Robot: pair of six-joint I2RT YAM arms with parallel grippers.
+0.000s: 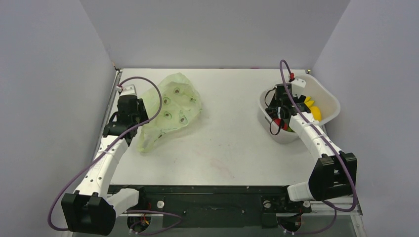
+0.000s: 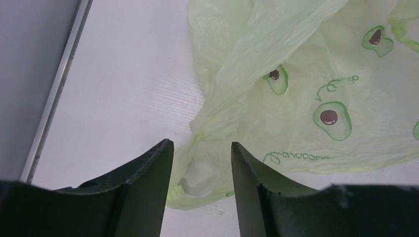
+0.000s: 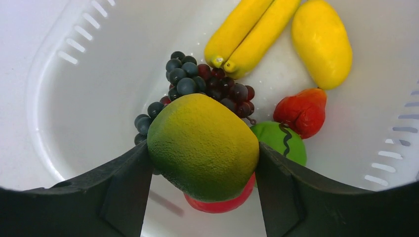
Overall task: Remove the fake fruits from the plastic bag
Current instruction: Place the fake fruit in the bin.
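Note:
The pale green plastic bag with avocado prints lies flattened at the table's left; no fruits show in it. My left gripper is open, its fingers either side of the bag's near corner. My right gripper is shut on a green-yellow fake fruit and holds it over the white basket. Below it in the basket lie a round green fruit, a small red one, another red fruit, a yellow fruit, bananas and a grape bunch.
A metal rail runs along the table's left edge beside the grey wall. The basket stands at the far right by the right wall. Purple cables loop over both arms.

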